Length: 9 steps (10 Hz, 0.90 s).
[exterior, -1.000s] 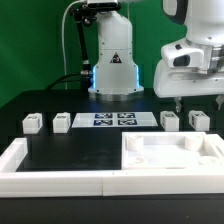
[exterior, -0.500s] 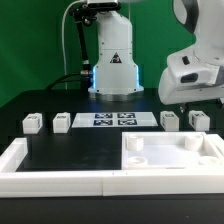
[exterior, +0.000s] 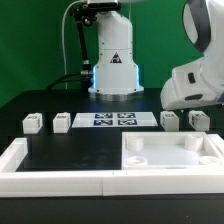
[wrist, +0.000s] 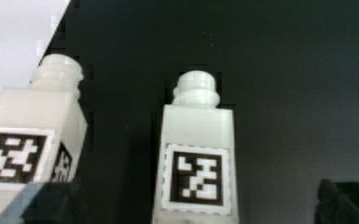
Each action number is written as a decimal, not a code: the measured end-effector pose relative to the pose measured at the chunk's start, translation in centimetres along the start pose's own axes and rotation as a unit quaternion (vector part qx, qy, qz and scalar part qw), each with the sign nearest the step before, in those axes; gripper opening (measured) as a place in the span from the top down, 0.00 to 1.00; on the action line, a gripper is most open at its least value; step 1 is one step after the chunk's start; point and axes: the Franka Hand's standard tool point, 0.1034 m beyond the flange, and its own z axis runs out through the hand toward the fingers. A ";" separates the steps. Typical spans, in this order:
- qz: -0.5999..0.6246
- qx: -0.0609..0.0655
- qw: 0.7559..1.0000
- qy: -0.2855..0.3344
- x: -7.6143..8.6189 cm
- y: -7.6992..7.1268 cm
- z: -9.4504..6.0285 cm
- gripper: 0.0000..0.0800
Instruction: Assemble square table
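Black bench (exterior: 70, 145). Robot base (exterior: 114, 60) stands at the back centre, with blue light at its foot. The marker board (exterior: 113, 119) lies flat in front of the base. Four legs lie in a row level with the board: outer left leg (exterior: 33, 123) and inner left leg (exterior: 62, 122) on the exterior view's left, inner right leg (exterior: 169, 120) and outer right leg (exterior: 199, 120) on its right, all apart from each other. The square slab (exterior: 170, 160) lies front right, against the white rail (exterior: 60, 180). The arm housing (exterior: 195, 88) hangs above the right legs, jaws hidden.
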 end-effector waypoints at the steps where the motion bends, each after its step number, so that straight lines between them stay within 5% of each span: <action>1: 0.004 -0.004 1.000 -0.014 0.2 -0.3 0.3 0.19; 3: 0.013 -0.019 1.000 -0.004 0.6 -0.5 0.7 0.19; 5: 0.013 -0.060 0.998 0.011 1.1 0.1 1.2 0.19; 9: 0.001 -0.064 0.998 0.014 1.4 1.0 1.2 0.19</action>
